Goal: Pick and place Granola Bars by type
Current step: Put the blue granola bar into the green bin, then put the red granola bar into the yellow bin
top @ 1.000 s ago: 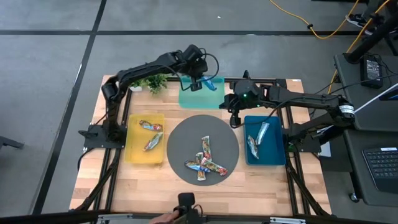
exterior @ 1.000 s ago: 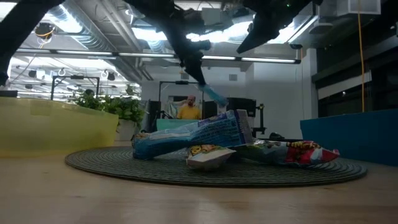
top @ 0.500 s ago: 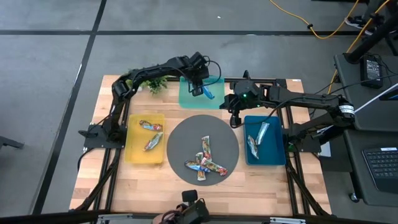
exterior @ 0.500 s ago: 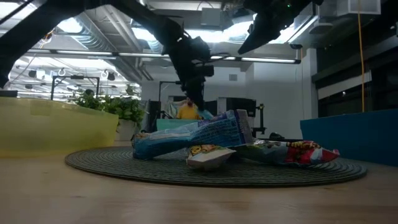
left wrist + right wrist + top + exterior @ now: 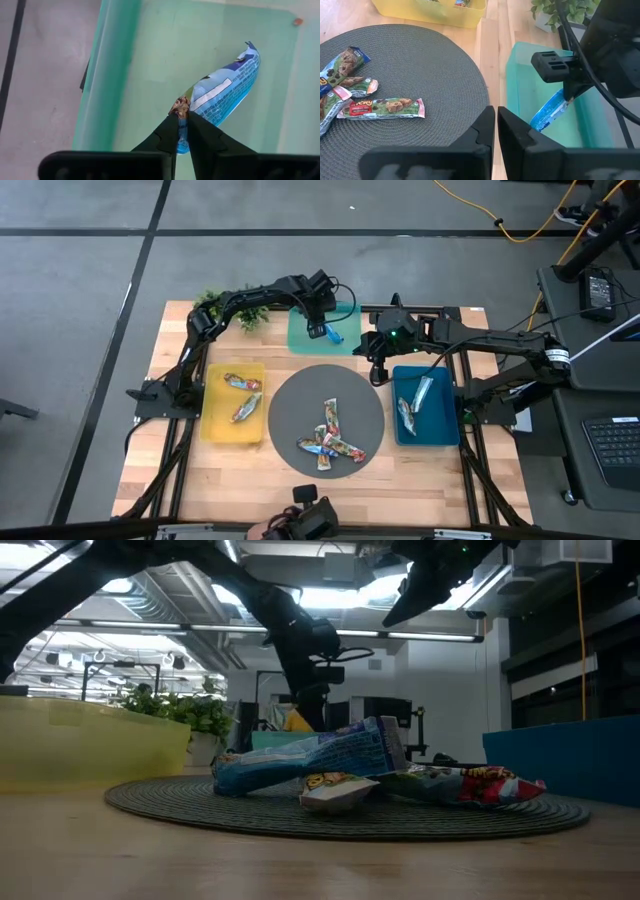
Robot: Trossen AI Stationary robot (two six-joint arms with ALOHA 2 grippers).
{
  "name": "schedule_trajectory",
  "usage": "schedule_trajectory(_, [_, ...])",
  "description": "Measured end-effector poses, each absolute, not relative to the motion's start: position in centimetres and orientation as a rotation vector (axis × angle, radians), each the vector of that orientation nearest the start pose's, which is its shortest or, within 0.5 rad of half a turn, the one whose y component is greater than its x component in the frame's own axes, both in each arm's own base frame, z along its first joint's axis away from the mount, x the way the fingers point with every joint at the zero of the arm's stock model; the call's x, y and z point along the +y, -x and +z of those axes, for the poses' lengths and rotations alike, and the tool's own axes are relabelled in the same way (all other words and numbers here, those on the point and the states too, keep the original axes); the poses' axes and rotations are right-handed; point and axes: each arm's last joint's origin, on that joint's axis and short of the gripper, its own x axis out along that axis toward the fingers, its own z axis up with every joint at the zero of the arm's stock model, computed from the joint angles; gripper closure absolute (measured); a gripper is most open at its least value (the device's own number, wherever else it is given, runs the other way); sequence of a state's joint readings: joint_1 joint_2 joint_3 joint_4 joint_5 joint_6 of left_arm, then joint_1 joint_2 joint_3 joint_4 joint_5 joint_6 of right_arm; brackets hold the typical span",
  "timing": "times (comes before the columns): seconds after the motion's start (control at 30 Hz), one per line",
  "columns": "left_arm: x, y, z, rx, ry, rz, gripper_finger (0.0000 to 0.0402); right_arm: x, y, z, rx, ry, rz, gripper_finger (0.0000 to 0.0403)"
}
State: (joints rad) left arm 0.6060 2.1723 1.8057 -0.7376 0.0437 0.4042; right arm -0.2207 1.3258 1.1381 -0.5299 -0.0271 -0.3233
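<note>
The left gripper (image 5: 181, 122), jaws pinching a blue bar (image 5: 223, 102), is lowering it into the teal tray (image 5: 298, 340) at upper centre. Yellow tray (image 5: 214, 425) and blue tray (image 5: 440, 430) hold two each; several bars (image 5: 330, 442) wait on the mat (image 5: 290, 405). The right gripper (image 5: 496, 131) hangs beside, jaws pressed together.

My left gripper (image 5: 182, 125) is covering the near end of the blue bar (image 5: 225, 97). The bar pile (image 5: 350, 768) is blocking the teal tray (image 5: 275, 739) in the low view; wrapper print is reading too small.
</note>
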Motion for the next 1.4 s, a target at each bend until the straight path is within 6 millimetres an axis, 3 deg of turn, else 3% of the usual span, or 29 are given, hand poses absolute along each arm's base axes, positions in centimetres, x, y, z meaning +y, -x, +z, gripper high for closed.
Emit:
schedule_trajectory(0.4, [25.9,-37.4,20.3,1.235,-0.031,0.262,0.0274,-6.1,-27.4,30.9,0.736,0.220,-0.068,0.0377])
schedule_trajectory(0.47, [25.8,-37.1,21.2,1.243,-0.041,0.277,0.0260,-6.1,-27.3,30.9,0.744,0.218,-0.066,0.0377])
schedule_trajectory(0.63, [24.3,-35.8,25.8,1.195,-0.047,0.303,0.0245,-6.0,-27.1,30.6,0.778,0.214,-0.061,0.0377])
schedule_trajectory(0.9, [18.2,-32.5,35.2,1.011,-0.080,0.312,0.0258,-6.0,-27.1,30.5,0.786,0.232,-0.047,0.0377])
schedule_trajectory(1.1, [13.3,-28.9,40.5,0.805,-0.038,0.182,0.0266,-5.8,-27.2,30.6,0.761,0.207,0.026,0.0377])
schedule_trajectory(1.23, [10.6,-26.0,42.3,0.695,0.031,0.088,0.0270,-5.7,-27.4,30.8,0.728,0.194,0.049,0.0377])
schedule_trajectory(1.4, [7.5,-23.1,41.7,0.632,0.073,0.034,0.0275,-5.6,-27.8,31.3,0.659,0.192,0.044,0.0377])
